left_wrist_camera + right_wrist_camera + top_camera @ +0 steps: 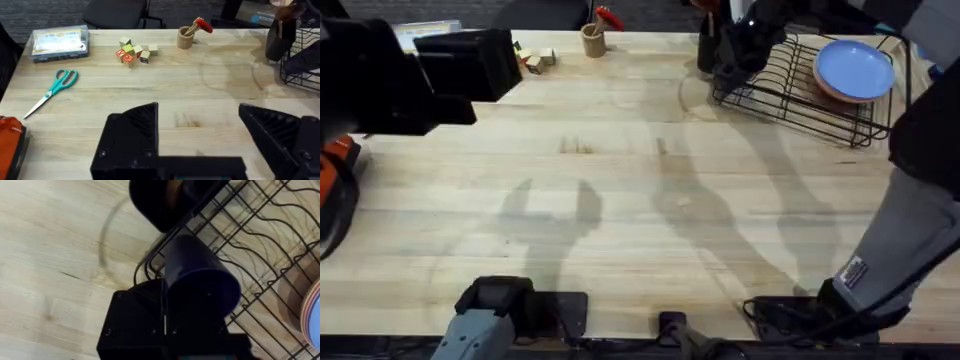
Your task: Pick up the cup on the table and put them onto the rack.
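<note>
Butcher-block table (620, 200): right gripper (200, 305) grips the cup (197, 275) over the rack (260, 245); left gripper (200, 125) gapes wide.

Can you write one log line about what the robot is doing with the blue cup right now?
right claw: shut on cup | cup: over rack edge, tilted | left claw: open, above table

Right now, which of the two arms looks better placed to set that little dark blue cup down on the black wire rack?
The right one. Its gripper already holds the small navy-blue round cup at the corner of the black wire dish rack. The left gripper hangs open, empty, above bare light-wood table, away from the rack.
</note>
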